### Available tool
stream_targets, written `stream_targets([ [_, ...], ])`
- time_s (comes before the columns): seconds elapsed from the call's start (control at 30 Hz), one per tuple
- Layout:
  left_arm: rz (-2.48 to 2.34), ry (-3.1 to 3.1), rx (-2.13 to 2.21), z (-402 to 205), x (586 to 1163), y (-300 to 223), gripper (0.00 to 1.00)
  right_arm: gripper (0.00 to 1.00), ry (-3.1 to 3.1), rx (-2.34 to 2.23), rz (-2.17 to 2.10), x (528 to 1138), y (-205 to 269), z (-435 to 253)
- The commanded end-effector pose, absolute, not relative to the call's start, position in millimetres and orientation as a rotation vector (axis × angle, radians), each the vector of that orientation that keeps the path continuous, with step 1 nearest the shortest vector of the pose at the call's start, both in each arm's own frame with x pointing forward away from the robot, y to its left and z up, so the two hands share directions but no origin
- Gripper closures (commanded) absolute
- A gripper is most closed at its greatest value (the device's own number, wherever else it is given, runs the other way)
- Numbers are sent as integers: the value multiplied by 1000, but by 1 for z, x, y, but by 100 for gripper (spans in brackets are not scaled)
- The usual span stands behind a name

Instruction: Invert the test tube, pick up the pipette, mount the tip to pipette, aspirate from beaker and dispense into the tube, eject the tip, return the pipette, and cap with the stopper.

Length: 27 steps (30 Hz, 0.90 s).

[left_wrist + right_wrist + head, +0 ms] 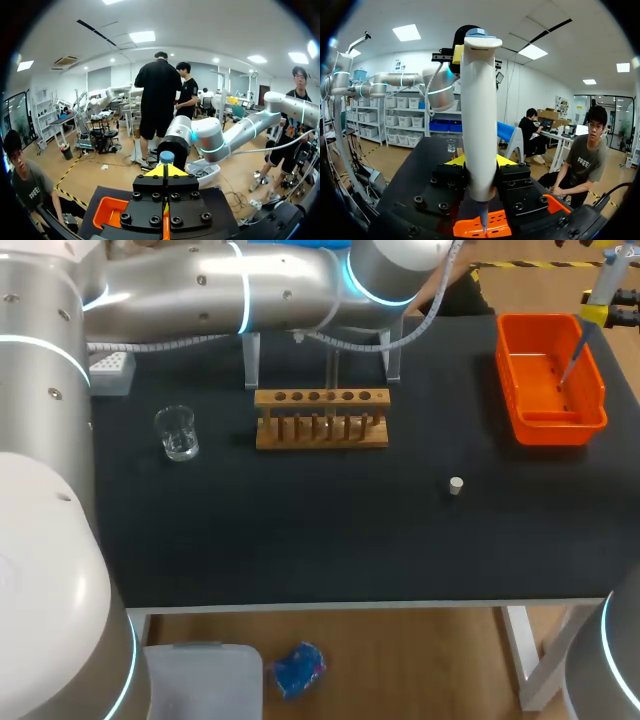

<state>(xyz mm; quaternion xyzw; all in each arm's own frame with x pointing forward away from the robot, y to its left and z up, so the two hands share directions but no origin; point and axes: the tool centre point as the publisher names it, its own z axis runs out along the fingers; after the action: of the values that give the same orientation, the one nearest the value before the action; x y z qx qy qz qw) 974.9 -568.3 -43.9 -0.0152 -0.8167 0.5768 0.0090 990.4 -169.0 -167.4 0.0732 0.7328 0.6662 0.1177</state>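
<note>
Right gripper [480, 169] clamps the pipette [479, 115] above the orange bin [520, 390] at the far right corner of the worktop [300, 540]. Left gripper [166, 171], tips together, sits at its blue top [166, 157]. Rack [321, 418], beaker [177, 432] and 1 stopper [456, 485] stand well apart from them.

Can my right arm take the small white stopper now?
Probably not yet: the small white stopper sits unobstructed, but the right gripper is shut on the white pipette over the orange bin.

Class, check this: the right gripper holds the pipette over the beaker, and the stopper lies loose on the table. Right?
One error: the right gripper holds the pipette over the orange bin, not the beaker; the head view shows it. The stopper does lie loose on the table.
</note>
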Motion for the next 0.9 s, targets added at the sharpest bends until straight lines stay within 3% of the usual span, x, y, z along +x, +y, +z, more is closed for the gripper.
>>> stream_targets([
  [0.03,1795,-2542,-61,-45,979,-572,100,100,2145,215,1947,990,-169,-167],
  [0.9,1795,-2511,-70,-55,977,-576,100,100,2145,215,1947,990,-169,-167],
])
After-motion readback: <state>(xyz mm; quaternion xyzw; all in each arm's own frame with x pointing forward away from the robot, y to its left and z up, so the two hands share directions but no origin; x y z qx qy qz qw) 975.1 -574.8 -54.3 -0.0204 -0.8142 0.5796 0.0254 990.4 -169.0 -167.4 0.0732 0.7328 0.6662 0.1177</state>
